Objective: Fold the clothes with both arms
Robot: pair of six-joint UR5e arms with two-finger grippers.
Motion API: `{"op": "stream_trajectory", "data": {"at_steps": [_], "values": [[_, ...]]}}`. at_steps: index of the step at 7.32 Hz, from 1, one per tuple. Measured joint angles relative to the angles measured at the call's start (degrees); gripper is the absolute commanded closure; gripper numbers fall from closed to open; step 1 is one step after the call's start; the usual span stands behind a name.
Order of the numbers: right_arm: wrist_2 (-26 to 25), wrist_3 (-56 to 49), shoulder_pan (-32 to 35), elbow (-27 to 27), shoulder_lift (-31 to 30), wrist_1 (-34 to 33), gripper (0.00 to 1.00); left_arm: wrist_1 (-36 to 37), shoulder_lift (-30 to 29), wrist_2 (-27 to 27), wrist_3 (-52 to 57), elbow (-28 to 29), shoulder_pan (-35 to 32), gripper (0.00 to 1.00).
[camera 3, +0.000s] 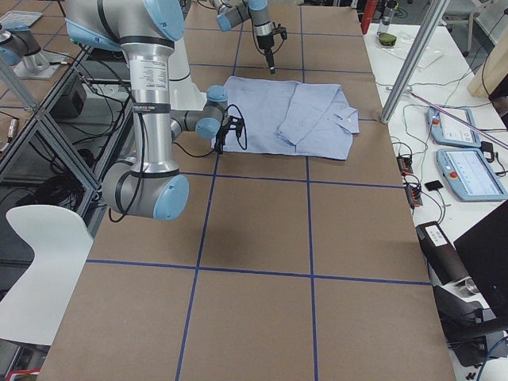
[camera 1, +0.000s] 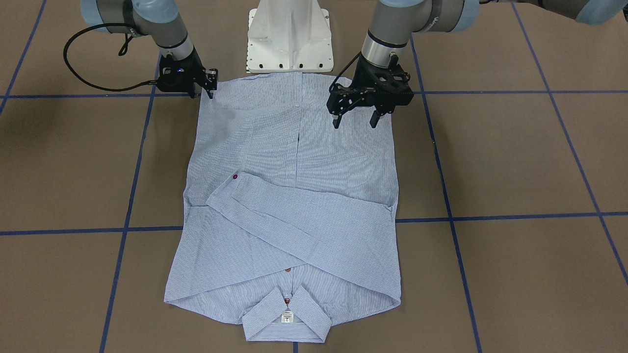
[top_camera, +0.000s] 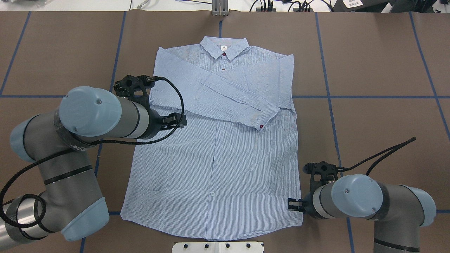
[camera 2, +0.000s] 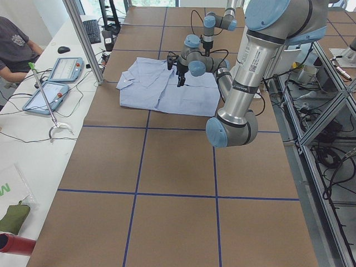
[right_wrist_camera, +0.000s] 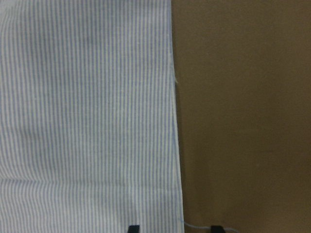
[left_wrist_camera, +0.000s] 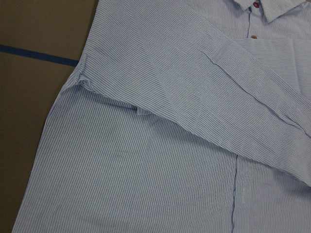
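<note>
The striped shirt lies flat, front up, on the brown table, collar away from the robot, and both sleeves are folded across the chest. My left gripper hangs open and empty above the shirt's lower body on my left side. Its wrist view shows the shirt and a strip of the table. My right gripper is low at the hem corner on my right side. In the right wrist view its fingertips stand apart on either side of the shirt's side edge. It is open.
The white pedestal base stands just behind the hem. Blue tape lines cross the table. A side bench with tablets and a seated person lies beyond the collar end.
</note>
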Motion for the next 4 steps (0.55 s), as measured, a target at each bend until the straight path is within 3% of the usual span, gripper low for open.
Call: {"op": "stream_trajectory", "data": {"at_steps": [4], "values": [[0.0, 0.96, -0.25, -0.36, 0.21, -0.28, 0.49, 0.0, 0.03, 0.0, 0.0, -0.02, 0.0, 0.0]]}}
